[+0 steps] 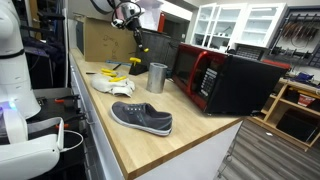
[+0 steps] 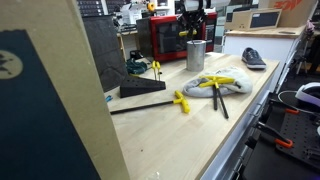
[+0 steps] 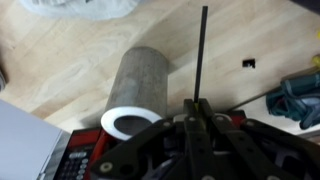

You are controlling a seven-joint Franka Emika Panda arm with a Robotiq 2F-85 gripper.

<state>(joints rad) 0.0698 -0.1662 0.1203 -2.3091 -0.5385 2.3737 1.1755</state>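
Exterior view: black Robotiq gripper (image 1: 136,33) hangs above the light wooden bench top (image 1: 150,140), at eleven o'clock from the grey metal cylindrical cup (image 1: 157,77) and apart from it. Claw state unreadable here. Grey canvas shoe (image 1: 142,118) at six o'clock of the cup, red-and-black microwave (image 1: 225,80) at three, white crumpled cloth (image 1: 112,82) at nine.

Exterior view: gripper (image 2: 194,25) at twelve o'clock above the upright cup (image 2: 196,55). Cloth (image 2: 215,83) at five o'clock of the cup, shoe (image 2: 253,58) at three.

Wrist view: gripper (image 3: 197,108) fingers together, clamped on a thin straight black rod (image 3: 203,50) that points to twelve o'clock. Cup (image 3: 140,85) at ten o'clock of the fingertips, just beside the rod, not touching.
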